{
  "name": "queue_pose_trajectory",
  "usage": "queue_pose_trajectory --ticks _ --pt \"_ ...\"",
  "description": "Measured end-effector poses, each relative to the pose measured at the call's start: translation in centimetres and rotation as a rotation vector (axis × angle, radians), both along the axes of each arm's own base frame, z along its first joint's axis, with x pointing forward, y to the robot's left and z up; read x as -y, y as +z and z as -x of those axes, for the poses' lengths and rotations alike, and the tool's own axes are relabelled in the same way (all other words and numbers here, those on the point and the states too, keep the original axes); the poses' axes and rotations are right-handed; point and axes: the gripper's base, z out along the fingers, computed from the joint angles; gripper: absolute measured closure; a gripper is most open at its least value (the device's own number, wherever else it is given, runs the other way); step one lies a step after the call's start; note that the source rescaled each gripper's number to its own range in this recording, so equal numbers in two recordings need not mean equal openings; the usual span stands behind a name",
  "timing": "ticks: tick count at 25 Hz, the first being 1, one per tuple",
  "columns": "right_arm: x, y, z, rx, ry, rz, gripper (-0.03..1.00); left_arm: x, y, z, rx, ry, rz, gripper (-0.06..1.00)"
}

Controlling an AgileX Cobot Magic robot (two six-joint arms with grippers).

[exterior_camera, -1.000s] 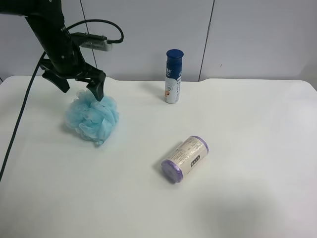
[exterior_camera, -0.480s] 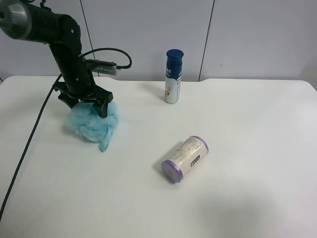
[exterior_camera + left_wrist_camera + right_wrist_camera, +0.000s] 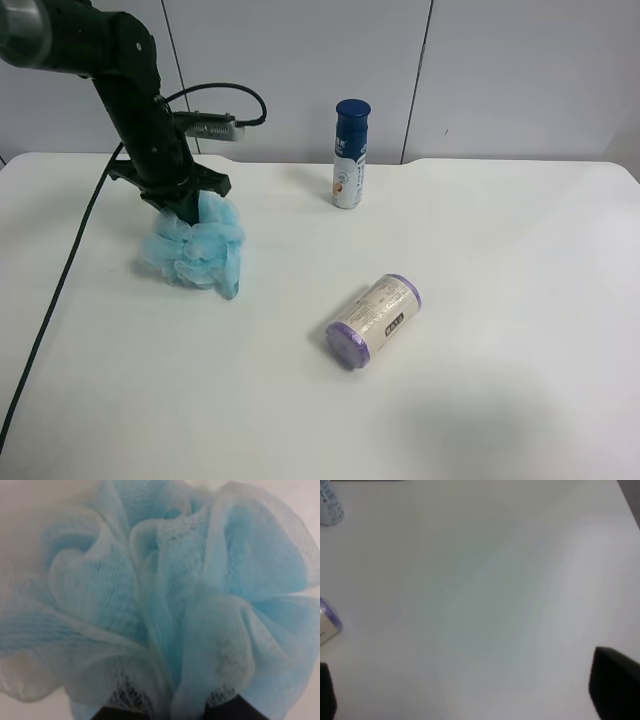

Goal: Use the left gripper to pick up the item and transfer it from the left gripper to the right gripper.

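Note:
The item, a fluffy light blue mesh pouf, lies on the white table at the exterior high view's left. The all-black left gripper comes down onto its top, its fingers pinched shut in the ruffles. In the left wrist view the item fills the picture, and only the black fingertips of the left gripper show, sunk in the mesh. The right gripper hangs open over bare table with nothing between its fingers. That arm is out of the exterior high view.
A blue-capped white bottle stands upright at the table's back, near the wall. A purple-capped cylindrical bottle lies on its side mid-table. The right wrist view catches the edges of the white bottle and the purple-capped bottle.
The left gripper has come down into the pouf and closed on it. The pouf is squeezed and has shifted a little to the right. The bottles have not moved.

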Motion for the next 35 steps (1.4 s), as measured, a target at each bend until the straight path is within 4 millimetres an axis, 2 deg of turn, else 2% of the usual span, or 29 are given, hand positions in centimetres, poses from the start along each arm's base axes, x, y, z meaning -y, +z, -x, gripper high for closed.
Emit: queue_pose_trajectory --ticks 4,9,14,22,30,35 --pt "0.0 0.0 0.0 0.0 0.0 0.0 -0.03 0.2 4.5 1.2 0.067 -0.015 0.08 0.91" --pt "0.0 0.0 0.0 0.0 0.0 0.0 -0.03 0.6 10.4 3.8 0.143 -0.044 0.232 0.92" --pt "0.0 0.0 0.0 0.0 0.0 0.0 -0.03 1.3 14.2 5.8 0.193 -0.092 0.388 0.93" --pt "0.0 0.0 0.0 0.0 0.0 0.0 -0.03 2.3 15.3 7.0 0.157 -0.201 0.523 0.93" --pt "0.0 0.0 0.0 0.0 0.0 0.0 -0.03 3.4 15.7 7.6 0.124 -0.217 0.672 0.93" --pt "0.0 0.0 0.0 0.0 0.0 0.0 -0.03 5.3 15.8 8.7 0.086 -0.28 0.69 0.93"
